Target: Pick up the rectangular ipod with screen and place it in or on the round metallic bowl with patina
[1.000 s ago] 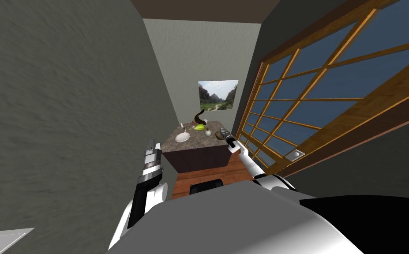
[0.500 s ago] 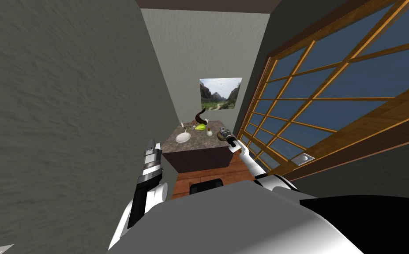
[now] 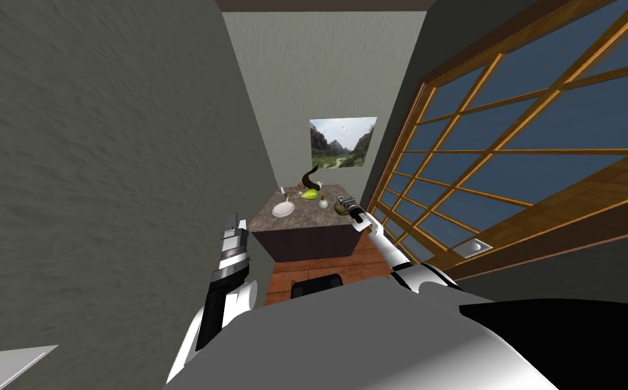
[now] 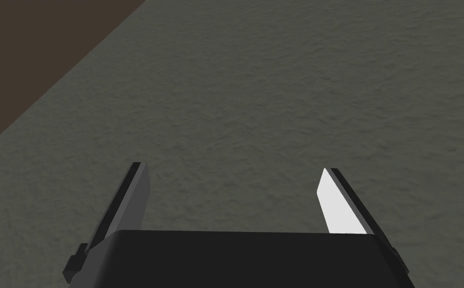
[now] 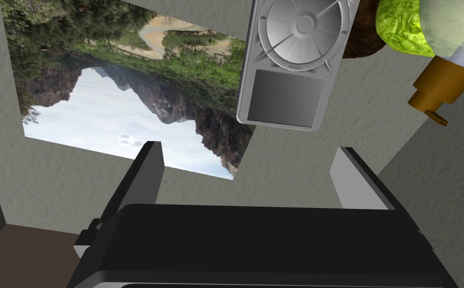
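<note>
Narrow grey-walled room, big wood-framed window [image 3: 509,156] down the rt side, landscape picture [image 3: 341,142] on the far wall, and under it a dark cabinet [image 3: 299,245] w/ a mottled stone top [image 3: 303,218].

On that top: white dish [image 3: 282,209] near the left front, curved dark horn [image 3: 308,180] at the back, a yellow-green lump [image 3: 309,194] just in front of it, and a small pale bottle [image 3: 322,202] beside that. Over at the rt edge sits the round brown bowl [image 3: 338,208].

Rt arm reaches out across the cabinet's corner, w/ the right gripper [image 5: 248,149] right at the bowl. On the wrist cam both fingers are spread wide, grip released.

And the ipod [image 5: 288,65]: silver, click wheel and grey screen facing the cam. It's just beyond the fingertips, apart from them, touching neither blade. Green lump and the bottle, brown cap showing, are close alongside it.

From the head cam the ipod's a small grey speck right at the bowl. Whether it rests in the bowl or hangs over it, can't tell.

Then the left gripper [image 4: 233,172]: up by the left wall, well back from the cabinet, fingers apart and slack, pointing at plain grey wall.
</note>
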